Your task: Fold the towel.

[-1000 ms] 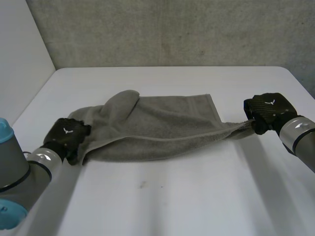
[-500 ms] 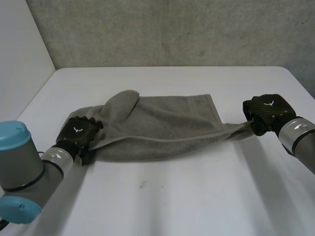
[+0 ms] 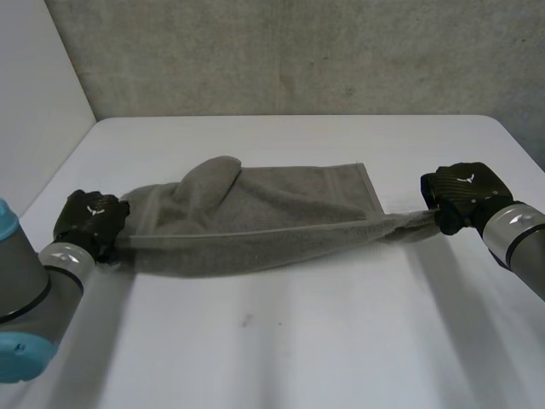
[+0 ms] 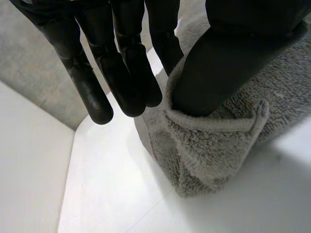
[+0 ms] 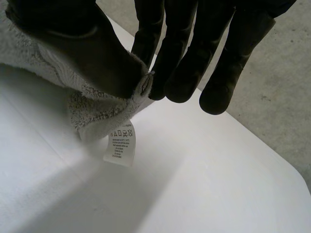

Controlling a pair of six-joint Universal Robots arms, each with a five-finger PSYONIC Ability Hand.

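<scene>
A grey towel [image 3: 272, 213] lies stretched across the middle of the white table, with a raised hump on its left part. My left hand [image 3: 89, 223] holds the towel's left near corner. In the left wrist view, the thumb [image 4: 233, 63] presses into the towel, with the hem [image 4: 214, 145] folded over it. My right hand [image 3: 460, 194] holds the right near corner, slightly off the table. In the right wrist view, the thumb [image 5: 82, 53] pinches the towel [image 5: 92, 114] against the fingers [image 5: 184, 53], and a white care label [image 5: 120, 144] hangs below.
The white table [image 3: 298, 341] reaches a grey wall at the back and a white side wall [image 3: 34, 102] at the left. Its right edge [image 3: 519, 141] runs close behind my right hand.
My left hand has closed on the towel's left corner and drawn it out to the left, pulling the near edge taut. The right hand has stayed in place.
</scene>
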